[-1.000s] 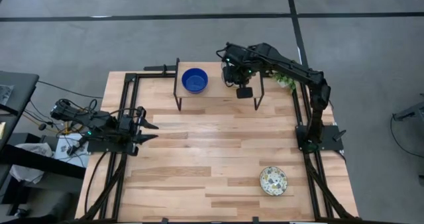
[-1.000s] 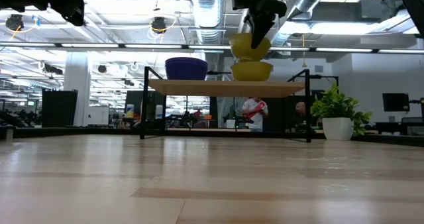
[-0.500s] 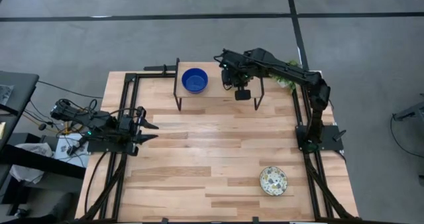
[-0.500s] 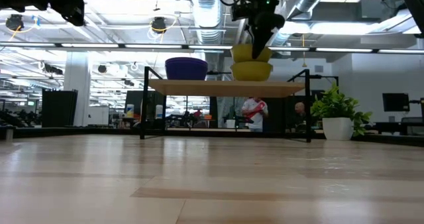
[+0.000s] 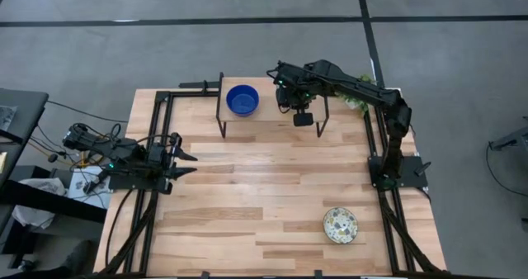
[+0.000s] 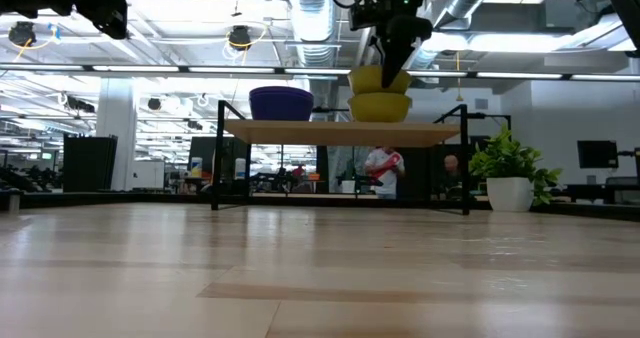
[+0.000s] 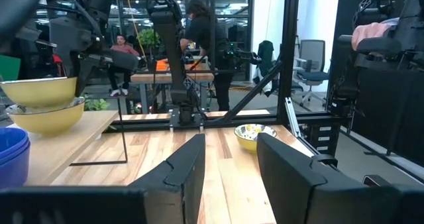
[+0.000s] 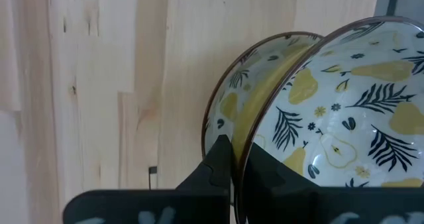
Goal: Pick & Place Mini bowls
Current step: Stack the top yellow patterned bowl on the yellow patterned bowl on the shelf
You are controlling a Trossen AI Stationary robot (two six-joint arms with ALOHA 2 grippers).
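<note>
The wooden tabletop [image 5: 247,205] carries a small raised shelf [image 6: 340,131] at its far edge, and nearly all the action is there. The left arm waits at the tabletop's left side, its left end effector [image 7: 228,161] parked with fingers apart and holding nothing.

The right arm reaches over the shelf, and its right end effector [image 8: 233,161] is clamped on the rim of the upper patterned bowl [image 8: 344,118]: one finger inside, one outside, pinching the wall. A second ago that bowl hung clearly above the lower patterned bowl [image 6: 380,107]; over the last second the arm has come down, and the held bowl now sits nested into the one beneath, with only its rim showing above it in the low view. In the last half second almost nothing has moved, which suggests the descent is finished and release is the step in hand.

The stacked blue bowls [image 5: 242,100] stand on the left part of the shelf, well apart from the yellow stack. One more patterned bowl [image 5: 340,225] lies alone near the tabletop's front right, probably the next to fetch. A potted plant [image 6: 512,173] stands beside the shelf on the right.
</note>
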